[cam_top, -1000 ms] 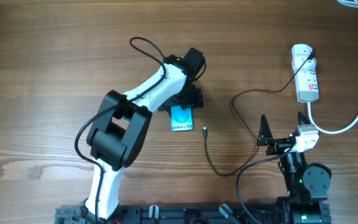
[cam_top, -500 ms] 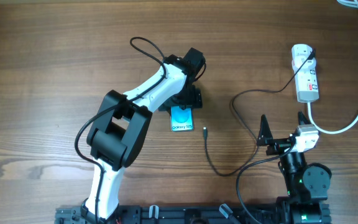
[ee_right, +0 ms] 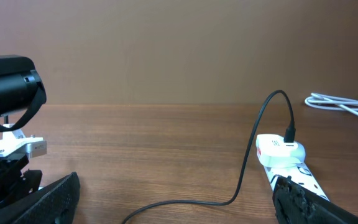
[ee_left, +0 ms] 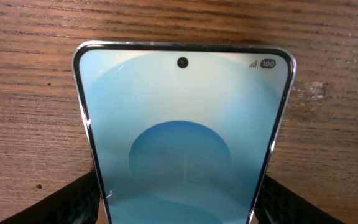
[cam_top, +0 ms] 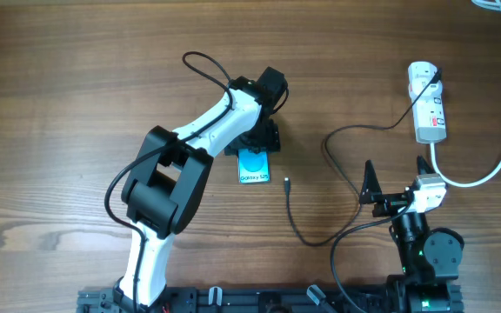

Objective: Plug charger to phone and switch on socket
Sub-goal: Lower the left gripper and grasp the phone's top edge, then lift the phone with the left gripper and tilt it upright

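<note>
The small flat smartphone with the cyan-turquoise screen lies face up on the brown wood-grain table, and my left gripper straddles its middle, one black finger just beside each long edge. The jaws stand wide, about the phone's width; I cannot tell whether the pads press it yet. I judge this hold is meant to steady the phone so that a plug can be pushed in without it sliding. Just to the right of the phone's near end lies the small dark plug tip of the thin black charger cable, not plugged in. Further right of the phone my right gripper hangs fully spread and empty, near the cable. Well right of the phone and further back sits the white oblong power strip with red markings, a thick white cable running from it. Behind the table, a plain brown wall.
</note>
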`<state>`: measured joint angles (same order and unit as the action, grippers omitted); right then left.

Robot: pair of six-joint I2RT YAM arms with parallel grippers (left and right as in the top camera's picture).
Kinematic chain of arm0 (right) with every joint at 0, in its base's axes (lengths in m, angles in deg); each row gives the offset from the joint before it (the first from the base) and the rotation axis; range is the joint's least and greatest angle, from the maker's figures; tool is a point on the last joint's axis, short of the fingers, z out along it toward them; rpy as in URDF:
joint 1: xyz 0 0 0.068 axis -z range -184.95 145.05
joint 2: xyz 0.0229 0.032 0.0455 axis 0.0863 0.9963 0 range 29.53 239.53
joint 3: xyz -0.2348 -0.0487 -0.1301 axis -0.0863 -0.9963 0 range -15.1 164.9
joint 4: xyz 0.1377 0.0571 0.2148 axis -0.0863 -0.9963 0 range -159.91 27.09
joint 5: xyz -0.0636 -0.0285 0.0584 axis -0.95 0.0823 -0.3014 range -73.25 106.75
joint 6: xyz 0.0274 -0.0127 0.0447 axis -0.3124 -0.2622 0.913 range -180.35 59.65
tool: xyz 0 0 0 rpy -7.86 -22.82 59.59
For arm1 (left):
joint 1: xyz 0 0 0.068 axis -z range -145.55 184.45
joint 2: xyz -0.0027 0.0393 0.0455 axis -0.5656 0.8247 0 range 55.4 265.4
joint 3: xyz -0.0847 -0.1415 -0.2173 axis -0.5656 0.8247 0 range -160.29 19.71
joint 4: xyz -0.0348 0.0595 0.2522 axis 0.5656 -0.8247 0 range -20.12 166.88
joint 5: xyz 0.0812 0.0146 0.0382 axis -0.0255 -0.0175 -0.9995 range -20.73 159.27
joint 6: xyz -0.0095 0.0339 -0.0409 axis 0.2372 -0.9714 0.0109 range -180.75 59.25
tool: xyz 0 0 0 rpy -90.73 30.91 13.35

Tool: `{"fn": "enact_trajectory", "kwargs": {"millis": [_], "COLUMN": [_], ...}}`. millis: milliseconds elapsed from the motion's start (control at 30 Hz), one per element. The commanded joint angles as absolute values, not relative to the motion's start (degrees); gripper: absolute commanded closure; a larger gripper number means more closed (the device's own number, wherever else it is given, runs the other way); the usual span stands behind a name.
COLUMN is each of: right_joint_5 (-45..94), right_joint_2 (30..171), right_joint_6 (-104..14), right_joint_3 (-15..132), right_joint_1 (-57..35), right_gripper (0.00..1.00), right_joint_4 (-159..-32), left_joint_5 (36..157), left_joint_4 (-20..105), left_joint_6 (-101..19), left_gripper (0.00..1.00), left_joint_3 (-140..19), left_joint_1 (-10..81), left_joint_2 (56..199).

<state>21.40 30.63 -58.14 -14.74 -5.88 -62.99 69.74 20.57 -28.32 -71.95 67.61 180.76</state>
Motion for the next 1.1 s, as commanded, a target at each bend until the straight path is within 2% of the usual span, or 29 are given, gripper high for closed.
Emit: {"fn": "enact_trajectory", "kwargs": {"millis": [0,433,667,833,1067], "right_joint_5": [20.63,20.63,20.63,20.63,20.63], "right_joint_2": [30.07,30.07,30.07,30.07,30.07], "right_joint_6": [-58.86,-58.88,-58.83,-58.86,-58.86], "right_joint_3": [-14.80,-14.80,-14.80,-14.80,-14.80], "right_joint_1": [-5.62,-5.62,-5.62,-5.62,-5.62], "right_gripper": [0.00,0.00,0.00,0.00,0.00], "right_joint_4": [-62.81,-62.81,-62.81,-62.81,-62.81], "left_joint_5": [69.63,70.04,70.70,75.90,93.26], "left_joint_4": [20.50,19.39,19.17,19.04,18.29], "left_joint_6": [-28.80,-27.51,-27.27,-27.25,-27.27], "left_gripper": [0.21,0.30,0.30,0.30,0.30], "left_joint_3": [-70.18,-70.53,-70.72,-70.72,-70.72], "left_joint_1": [67.79,67.77,67.70,67.18,64.12], "left_joint_2": [182.71,181.74,178.33,174.31,169.15]}}
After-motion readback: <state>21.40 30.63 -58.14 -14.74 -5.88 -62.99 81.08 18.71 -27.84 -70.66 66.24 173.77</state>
